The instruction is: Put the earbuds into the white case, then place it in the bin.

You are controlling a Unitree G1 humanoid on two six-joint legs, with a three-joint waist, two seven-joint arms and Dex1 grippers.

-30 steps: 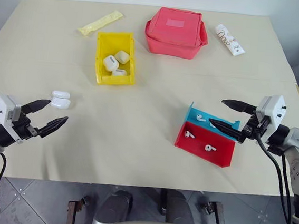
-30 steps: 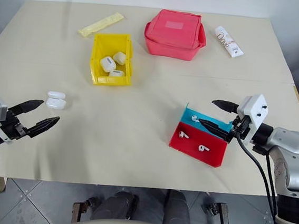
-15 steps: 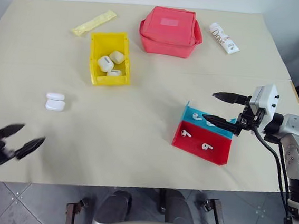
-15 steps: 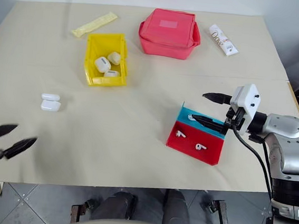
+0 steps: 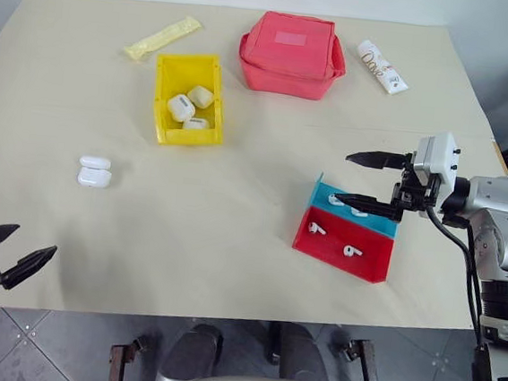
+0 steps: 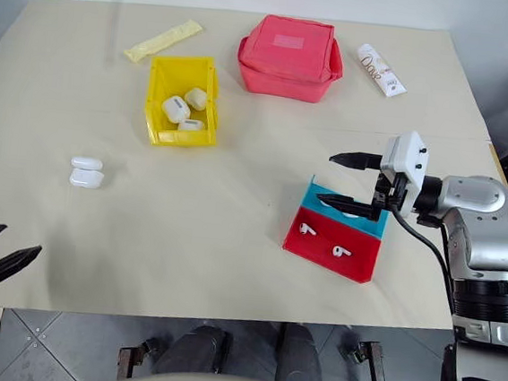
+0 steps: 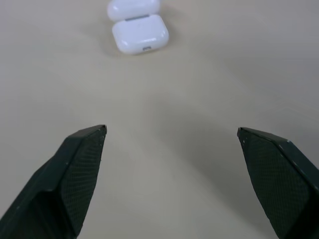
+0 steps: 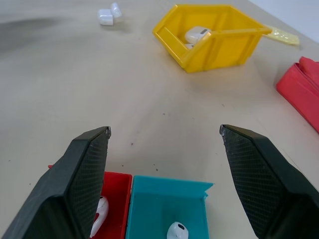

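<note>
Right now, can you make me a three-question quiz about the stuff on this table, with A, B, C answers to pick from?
1. Where does the open white case lie?
A. inside the red pouch
B. alone on the table, between the left pincer and the bin
C. in the red-and-blue tray

2. How many white cases sit in the yellow bin?
A. three
B. one
C. none

3. What is the right pincer doing?
A. squeezing the white tube
B. shut on an earbud
C. open, over the blue end of the tray

Answers: 1 B, the case lies by itself, lid flipped up, near the left pincer. 2 A, three rounded cases show inside. 3 C, its fingers stand apart with nothing between them.
</note>
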